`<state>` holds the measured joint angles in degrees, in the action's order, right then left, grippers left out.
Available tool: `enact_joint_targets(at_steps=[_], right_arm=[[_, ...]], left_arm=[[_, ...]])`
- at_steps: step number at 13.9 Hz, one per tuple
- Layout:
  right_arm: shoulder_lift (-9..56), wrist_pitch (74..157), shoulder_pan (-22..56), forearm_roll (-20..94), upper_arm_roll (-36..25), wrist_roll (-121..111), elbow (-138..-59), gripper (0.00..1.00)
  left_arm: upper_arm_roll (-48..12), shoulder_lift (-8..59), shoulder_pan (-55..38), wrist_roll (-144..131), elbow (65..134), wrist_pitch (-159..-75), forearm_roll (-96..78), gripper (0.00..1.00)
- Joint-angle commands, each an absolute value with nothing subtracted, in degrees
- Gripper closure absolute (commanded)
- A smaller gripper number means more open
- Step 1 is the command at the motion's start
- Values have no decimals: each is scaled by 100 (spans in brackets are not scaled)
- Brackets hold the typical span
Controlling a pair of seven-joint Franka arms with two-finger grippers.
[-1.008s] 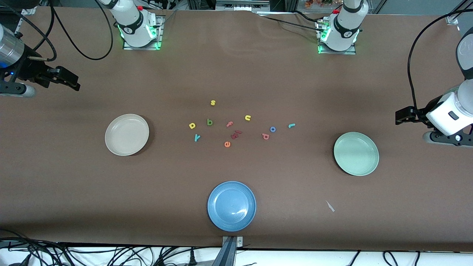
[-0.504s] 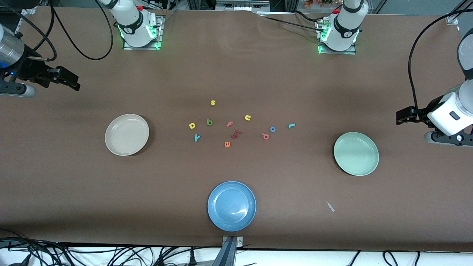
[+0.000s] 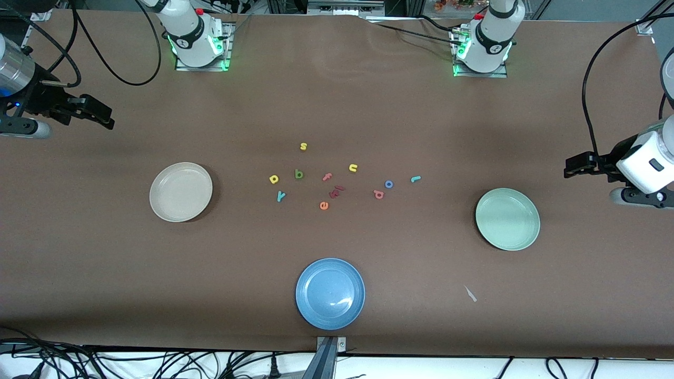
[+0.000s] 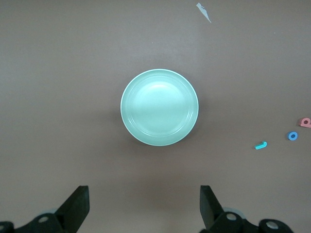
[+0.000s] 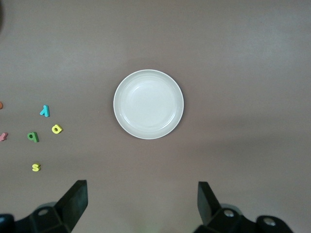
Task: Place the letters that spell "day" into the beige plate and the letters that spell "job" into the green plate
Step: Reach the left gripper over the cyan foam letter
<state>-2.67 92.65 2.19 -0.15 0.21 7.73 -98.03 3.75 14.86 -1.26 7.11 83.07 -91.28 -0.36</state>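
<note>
Brown table cloth fills the front view. The "day" letters lie at mid-frame: a yellow one (image 3: 273,179), a teal y (image 3: 281,196) and a dark green one (image 3: 299,174), on the side toward the beige plate (image 3: 180,191). The j (image 3: 415,179), o (image 3: 388,184) and a pinkish-red letter (image 3: 378,194) lie toward the green plate (image 3: 507,219). Both plates hold nothing. Between the groups sit s (image 3: 303,146), u (image 3: 353,168), f (image 3: 327,177), e (image 3: 324,205) and dark red bits (image 3: 336,192). A blue plate (image 3: 330,293) sits at lower mid-frame. My left end effector (image 3: 567,167), fingers spread and holding nothing, hangs over bare table at its arm's end, near the green plate. My right end effector (image 3: 108,118), also spread and holding nothing, hangs over the table at its own end.
</note>
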Motion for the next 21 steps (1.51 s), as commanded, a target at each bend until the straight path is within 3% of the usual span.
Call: enact_joint_targets(at_steps=[1,5,11,15,17,21], right_arm=[[-264,9176,211,-35,44,694,-9738,0],[-264,9176,211,-35,35,694,-9738,0],[-264,9176,211,-35,44,694,-9738,0],[-264,9176,211,-35,44,694,-9738,0],[-264,9176,211,-35,44,694,-9738,0],[-264,9176,211,-35,44,694,-9738,0]], left_arm=[[396,1450,-106,861,8306,-9114,-114,0],[404,1494,130,826,8341,-8947,-106,0],[343,2100,273,355,8464,-8947,-333,0],[-148,2101,-52,-228,8744,-9000,-949,0],[-473,2040,-175,-386,9094,-9166,-949,1],[-1369,1626,-176,-1080,10517,-10744,-967,1]])
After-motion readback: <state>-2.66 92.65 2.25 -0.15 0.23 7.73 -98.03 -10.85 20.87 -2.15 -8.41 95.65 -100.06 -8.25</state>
